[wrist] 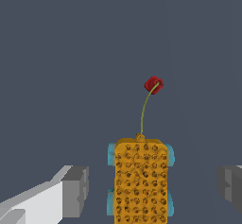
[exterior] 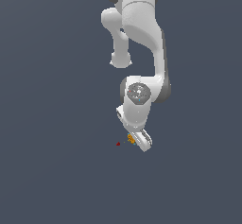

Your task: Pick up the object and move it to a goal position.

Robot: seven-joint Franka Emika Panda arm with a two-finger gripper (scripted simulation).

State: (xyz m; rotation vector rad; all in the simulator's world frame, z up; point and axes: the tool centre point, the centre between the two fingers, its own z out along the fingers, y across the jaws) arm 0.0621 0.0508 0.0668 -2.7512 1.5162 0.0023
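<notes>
- So the white Panda arm (exterior: pixel 142 38) hangs down from the top of the exterior view, and the gripper (exterior: pixel 140 140) sits low at the end of it, roughly in the middle of the frame.
- The object (exterior: pixel 131 138) is a little orange lumpy thing right against the gripper, at about its 9 o'clock in the exterior view. Way smaller than the gripper.
- The wrist view shows it better: the object (wrist: pixel 141 183) is an orange block covered in dark dimples, with cyan bits poking out at its edges.
- The fingers (wrist: pixel 73 190) are spread wide, one on each side of the object, with clear grey gaps between each pad and the block. Nothing is clamped and the hand has hold of nothing.
- The end of the object's string is a tiny dark-red dot, near the object at about its 8 o'clock in the exterior view, not touching it.
- In the wrist view the red dot (wrist: pixel 153 84) sits beyond the block, with a thin curved yellowish line (wrist: pixel 144 109) running from the block's end to it.
- Plain dark grey-blue background everywhere else.
</notes>
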